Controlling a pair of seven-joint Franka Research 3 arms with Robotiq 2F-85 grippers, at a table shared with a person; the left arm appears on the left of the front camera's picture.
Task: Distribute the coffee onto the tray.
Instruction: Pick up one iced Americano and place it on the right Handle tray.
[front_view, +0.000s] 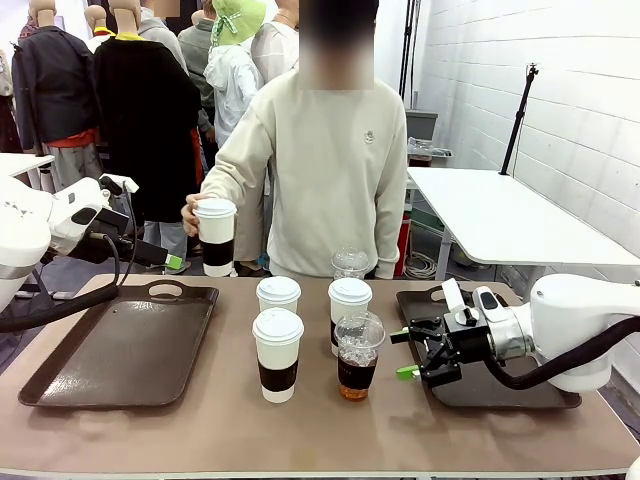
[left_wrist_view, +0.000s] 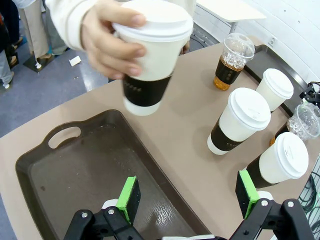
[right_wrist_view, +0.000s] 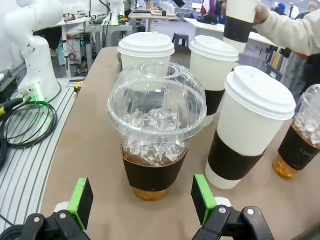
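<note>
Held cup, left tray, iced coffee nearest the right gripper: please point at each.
Held cup (front_view: 217, 253), front view, dark sleeve.
Left tray (front_view: 120, 352), front view, bare floor.
Iced coffee (right_wrist_view: 156, 100), right wrist view, clear dome.

far iced cup half hidden behind white cup, right tray — partly under arm

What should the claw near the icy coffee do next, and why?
Probably ease the right claw forward around the iced coffee, then close. Its green pads stand open just short of the drink without touching it, and a tray lies right beside it.
</note>
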